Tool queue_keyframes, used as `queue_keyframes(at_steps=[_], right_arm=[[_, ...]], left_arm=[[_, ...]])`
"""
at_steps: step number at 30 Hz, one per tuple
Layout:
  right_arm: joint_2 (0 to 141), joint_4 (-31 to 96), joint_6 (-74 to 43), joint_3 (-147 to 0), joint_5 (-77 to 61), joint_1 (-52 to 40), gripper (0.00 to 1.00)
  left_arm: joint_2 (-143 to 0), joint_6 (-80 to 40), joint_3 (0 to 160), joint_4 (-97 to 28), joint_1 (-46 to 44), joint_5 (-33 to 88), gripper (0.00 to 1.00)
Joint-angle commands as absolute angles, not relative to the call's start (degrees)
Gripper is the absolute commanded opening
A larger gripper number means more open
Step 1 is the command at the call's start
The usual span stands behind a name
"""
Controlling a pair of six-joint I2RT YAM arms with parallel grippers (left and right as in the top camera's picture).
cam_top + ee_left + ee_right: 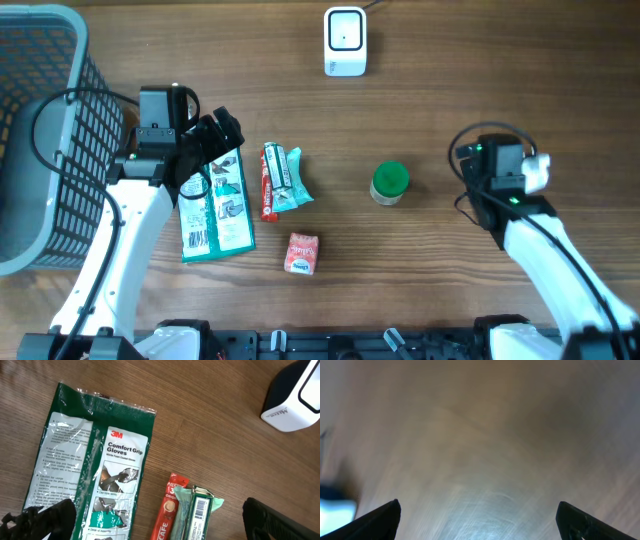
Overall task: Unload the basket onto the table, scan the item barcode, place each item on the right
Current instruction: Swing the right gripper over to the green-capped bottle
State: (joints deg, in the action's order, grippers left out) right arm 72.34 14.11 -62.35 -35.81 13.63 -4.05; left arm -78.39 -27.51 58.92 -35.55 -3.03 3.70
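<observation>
Left gripper [212,148] and right gripper [480,522] both stand wide open, empty. The glove packet [215,215] lies flat at left, beneath the left one; its slick film may slip a pinch.

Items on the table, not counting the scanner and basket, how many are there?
5: gloves packet at left, red stick and green pack beside it, pink box nearer the robot, green-lidded jar at centre. Basket may hide more.

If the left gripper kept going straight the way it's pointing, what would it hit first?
The left gripper points down at the table; it would likely meet the red sachet first, lying about midway between its open fingers. The gloves packet is just beside it, so depth leaves doubt.
</observation>
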Motion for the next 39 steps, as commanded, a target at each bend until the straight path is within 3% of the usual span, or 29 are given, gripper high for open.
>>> queue_keyframes(at_steps=[1,7,13,16,25,30,39], right_arm=[[65.0,18.6,-30.0,-43.9,10.3,-3.9,1.00],[66.8,44.0,-26.9,-67.6,8.6,-3.9,1.00],[83.5,73.3,-20.2,-99.0,-4.8,-3.9,1.00],[90.6,81.9,-19.6,-106.2,-6.3,-3.9,1.00],[104.4,88.1,-22.6,-106.4,-8.2,-4.4,1.00],[107.6,84.2,-12.9,-105.4,-16.1,-7.9,1.00],[107.7,79.4,-14.1,-103.4,-16.6,-14.9,1.00]], left_arm=[[-77.7,-27.3,59.8,-35.4,-3.1,2.9,1.00],[-77.7,-27.3,59.8,-35.4,-3.1,2.9,1.00],[-77.7,-27.3,59.8,-35.4,-3.1,2.9,1.00],[-77.7,-27.3,59.8,-35.4,-3.1,2.9,1.00],[-77.7,-27.3,59.8,-35.4,-3.1,2.9,1.00],[-77.7,-27.3,59.8,-35.4,-3.1,2.9,1.00],[-77.7,-27.3,59.8,-35.4,-3.1,2.9,1.00]])
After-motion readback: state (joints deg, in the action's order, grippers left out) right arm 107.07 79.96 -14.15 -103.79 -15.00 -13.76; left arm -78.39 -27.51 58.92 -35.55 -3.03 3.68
